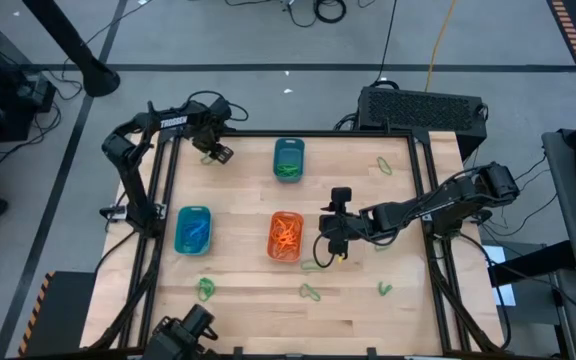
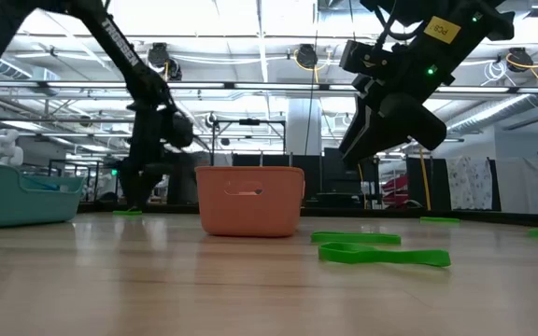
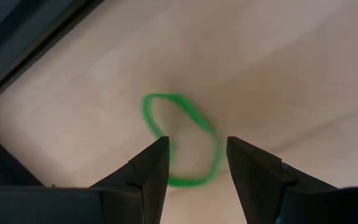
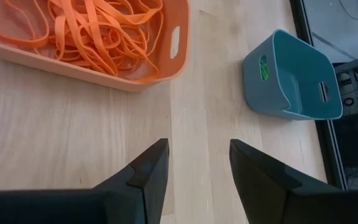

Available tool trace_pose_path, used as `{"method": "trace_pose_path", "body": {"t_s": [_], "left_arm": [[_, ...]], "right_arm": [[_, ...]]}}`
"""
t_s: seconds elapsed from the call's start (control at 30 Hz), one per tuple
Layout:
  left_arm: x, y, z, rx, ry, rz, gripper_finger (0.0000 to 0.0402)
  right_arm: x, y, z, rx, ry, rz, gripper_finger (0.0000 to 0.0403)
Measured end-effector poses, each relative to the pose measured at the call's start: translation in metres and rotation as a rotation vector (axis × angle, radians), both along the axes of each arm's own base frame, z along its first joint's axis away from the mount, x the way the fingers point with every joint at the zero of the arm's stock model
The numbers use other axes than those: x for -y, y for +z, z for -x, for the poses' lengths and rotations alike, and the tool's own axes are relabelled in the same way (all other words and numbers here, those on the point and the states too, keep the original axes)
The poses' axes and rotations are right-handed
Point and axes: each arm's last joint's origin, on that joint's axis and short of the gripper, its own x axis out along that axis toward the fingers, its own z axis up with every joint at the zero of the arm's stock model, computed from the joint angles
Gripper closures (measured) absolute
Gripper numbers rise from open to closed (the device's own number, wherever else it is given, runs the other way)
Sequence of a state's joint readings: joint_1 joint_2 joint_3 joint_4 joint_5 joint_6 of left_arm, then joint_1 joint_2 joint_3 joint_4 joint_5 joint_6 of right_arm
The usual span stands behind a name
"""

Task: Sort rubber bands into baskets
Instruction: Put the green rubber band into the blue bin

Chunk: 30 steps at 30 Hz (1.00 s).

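A green rubber band [image 3: 180, 140] lies flat on the wooden table near the far left corner. My left gripper [image 3: 196, 155] points down over it, open, a finger on either side of the loop's near part; the same left gripper [image 1: 214, 150] shows in the high view. My right gripper [image 4: 199, 162] hangs open and slanting above the table just right of the orange basket [image 1: 285, 236], with nothing between its fingers. The orange basket holds orange bands [image 4: 98, 28]. The dark teal basket [image 1: 288, 158] holds green bands, and the turquoise-blue basket [image 1: 193, 230] holds blue ones.
Loose green bands lie on the table: one at the far right [image 1: 383, 165], two near my right gripper [image 1: 313, 265], and others along the near edge [image 1: 205, 289], [image 1: 310, 292], [image 1: 384, 289]. A black frame rail [image 1: 268, 132] borders the table.
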<state>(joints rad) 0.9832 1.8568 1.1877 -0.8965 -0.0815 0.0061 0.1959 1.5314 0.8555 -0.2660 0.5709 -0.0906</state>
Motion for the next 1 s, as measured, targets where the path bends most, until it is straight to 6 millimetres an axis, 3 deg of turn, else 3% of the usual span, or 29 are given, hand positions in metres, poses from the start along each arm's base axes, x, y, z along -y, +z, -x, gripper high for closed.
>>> {"method": "trace_pose_path", "body": {"t_s": [0.13,0.47,0.6,0.8,1.0], "left_arm": [[-0.007,-0.01,0.005,-0.014,0.022,0.002,0.0233],[-0.009,-0.01,0.004,-0.016,0.024,-0.02,0.0237],[-0.01,-0.01,0.005,-0.03,0.024,-0.032,0.0277],[-0.012,-0.01,0.007,-0.1,0.026,-0.08,0.0387],[-0.006,0.0,0.003,-0.012,-0.01,-0.048,0.0396]], "right_arm": [[0.0,0.0,0.0,0.0,0.0,0.0,0.0241],[0.0,0.0,0.0,0.0,0.0,0.0,0.0241],[0.0,0.0,0.0,0.001,0.0,0.0,0.0241],[0.0,0.0,0.0,0.001,0.0,0.0,0.0241],[0.0,0.0,0.0,0.001,0.002,0.001,0.0241]]}}
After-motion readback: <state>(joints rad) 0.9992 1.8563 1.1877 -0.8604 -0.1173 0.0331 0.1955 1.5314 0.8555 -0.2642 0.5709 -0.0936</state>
